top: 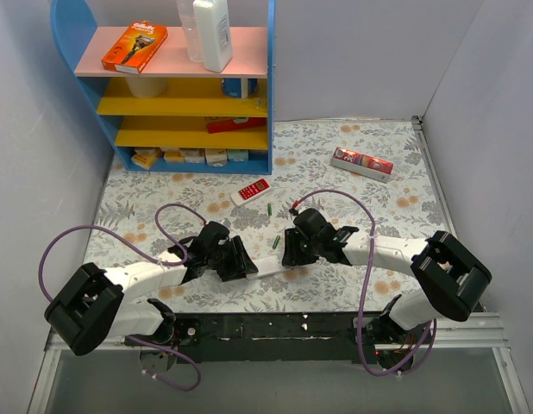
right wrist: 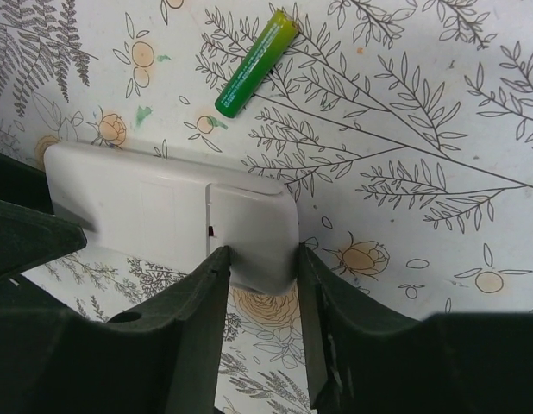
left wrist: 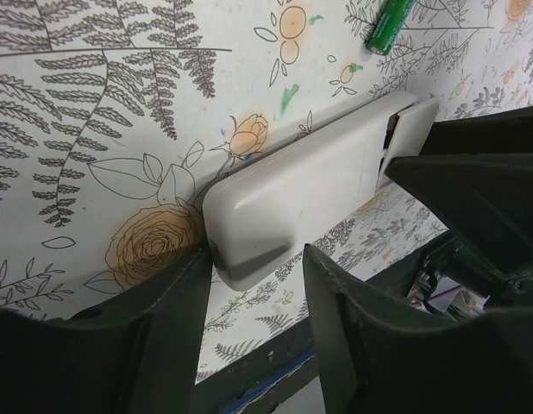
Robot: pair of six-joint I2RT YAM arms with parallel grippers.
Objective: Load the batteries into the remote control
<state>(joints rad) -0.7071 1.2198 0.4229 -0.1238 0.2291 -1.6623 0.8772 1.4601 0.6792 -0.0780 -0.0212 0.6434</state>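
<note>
White back upward, the remote control (right wrist: 154,207) runs left to right, left fingers (left wrist: 176,302) and right fingers (right wrist: 193,302) clamped on opposite ends; a battery (right wrist: 256,63) lies just beyond.

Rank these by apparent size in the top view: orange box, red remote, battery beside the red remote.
Largest to smallest:
1. orange box, clearly the biggest
2. red remote
3. battery, a small sliver beside it
</note>
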